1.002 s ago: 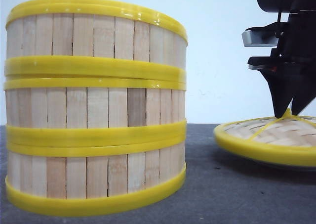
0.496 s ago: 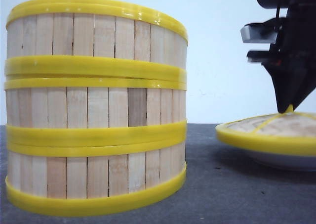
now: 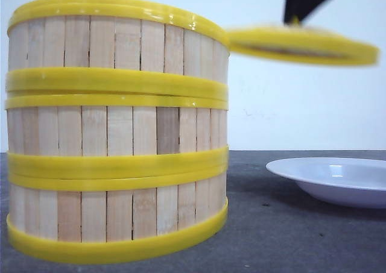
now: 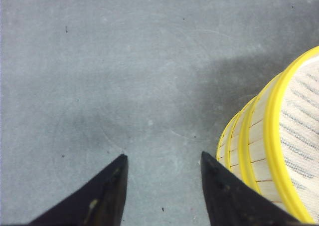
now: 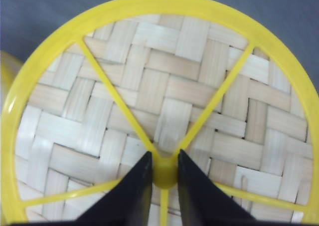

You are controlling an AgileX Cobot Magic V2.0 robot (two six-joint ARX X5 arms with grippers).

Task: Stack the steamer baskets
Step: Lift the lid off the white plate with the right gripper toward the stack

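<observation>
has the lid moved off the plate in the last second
Yes. The lid has risen off the white plate and shifted left, now level with the top of the basket stack.

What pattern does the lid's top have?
A pale woven herringbone under yellow spokes, on the lid; clearest in the right wrist view.

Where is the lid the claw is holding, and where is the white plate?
lid (image 3: pixel 301 46): front view, on its yellow rim.
white plate (image 3: pixel 338 179): front view, on its near rim.
</observation>
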